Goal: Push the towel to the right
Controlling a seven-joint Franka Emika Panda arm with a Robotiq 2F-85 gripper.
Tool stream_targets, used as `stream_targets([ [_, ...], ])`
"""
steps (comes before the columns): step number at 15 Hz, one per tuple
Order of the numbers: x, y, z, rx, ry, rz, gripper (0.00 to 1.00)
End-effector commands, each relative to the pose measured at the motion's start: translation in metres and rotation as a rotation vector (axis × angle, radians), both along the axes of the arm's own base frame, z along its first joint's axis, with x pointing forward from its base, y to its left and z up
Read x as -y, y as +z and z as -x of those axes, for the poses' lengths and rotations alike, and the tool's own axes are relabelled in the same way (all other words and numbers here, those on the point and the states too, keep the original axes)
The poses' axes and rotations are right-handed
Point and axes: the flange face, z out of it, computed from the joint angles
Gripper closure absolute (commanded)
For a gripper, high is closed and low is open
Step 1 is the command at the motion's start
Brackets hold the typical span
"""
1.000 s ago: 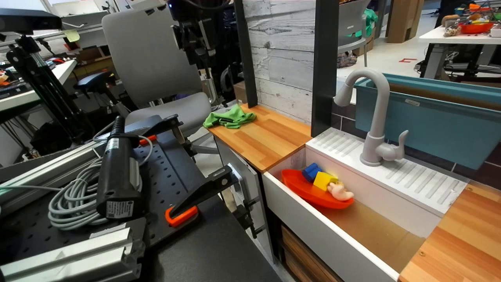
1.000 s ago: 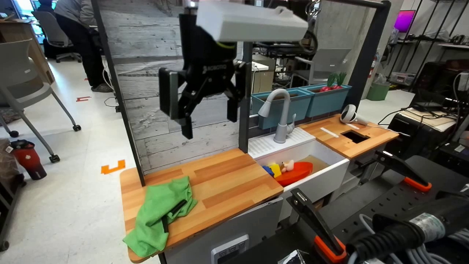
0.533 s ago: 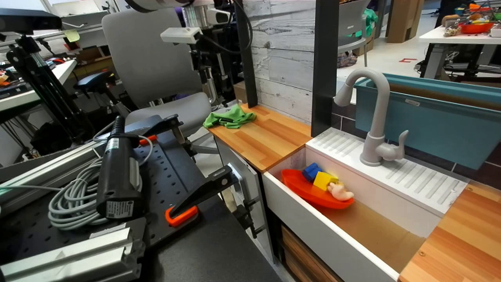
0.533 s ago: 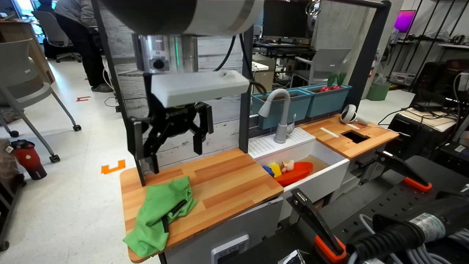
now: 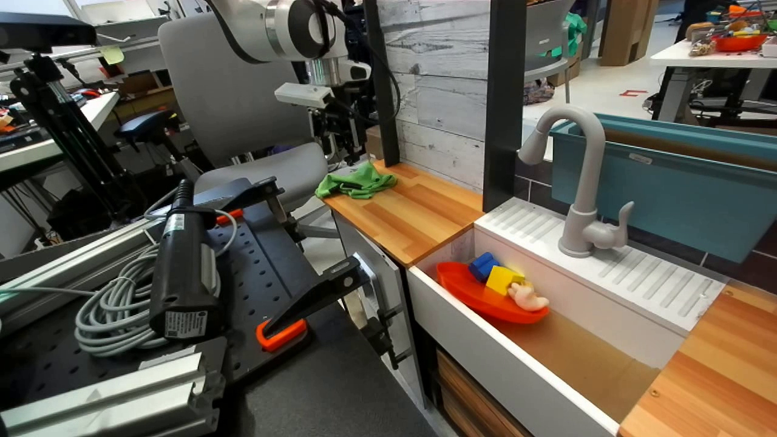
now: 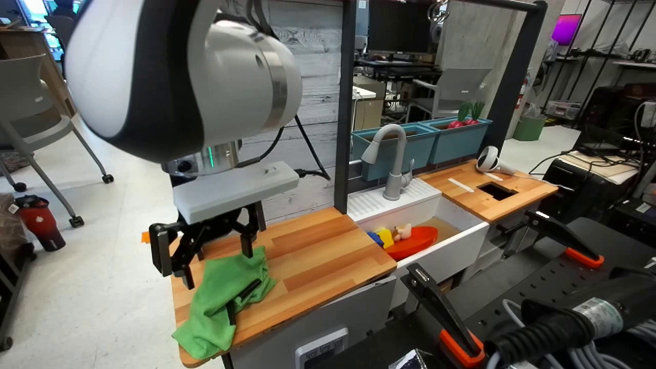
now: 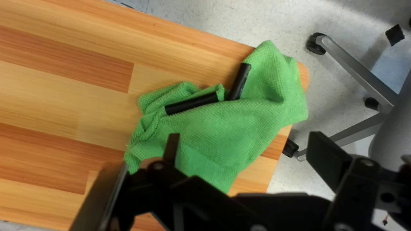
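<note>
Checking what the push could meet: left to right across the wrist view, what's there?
Bare wooden countertop, green towel, topmost chair caster, middle chair caster, dark floor patch. Left out, overlapping the towel's span: gripper, lowest chair caster.

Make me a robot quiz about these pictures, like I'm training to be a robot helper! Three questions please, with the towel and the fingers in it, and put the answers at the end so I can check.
1. Pick one. Where does the crumpled green cloth towel lie?
A. Inside the white sink
B. On the striped brown wooden counter
C. Around the gray faucet

2. True or false: the robot's narrow black fingers are spread apart.

3. Fill the gap: the smooth yellow block sits between a pale pink lumpy toy and a chunky toy coloured ____.

Key
1. B
2. True
3. Blue
</note>
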Motion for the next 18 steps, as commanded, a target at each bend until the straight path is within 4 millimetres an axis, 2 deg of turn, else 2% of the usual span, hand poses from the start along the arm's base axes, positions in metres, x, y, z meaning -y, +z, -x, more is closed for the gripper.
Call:
stream_targets([
  [1,-0.005,-0.026,-0.017,-0.038,0.003,0.019,0.00],
  [4,-0.006,-0.048,-0.023,-0.055,0.011,0.032,0.00],
  [9,-0.003,-0.071,-0.029,-0.067,0.015,0.062,0.00],
  [14,0.017,-0.088,-0.039,-0.070,-0.011,0.101,0.00],
  [18,0.041,-0.092,-0.044,-0.065,-0.040,0.120,0.00],
])
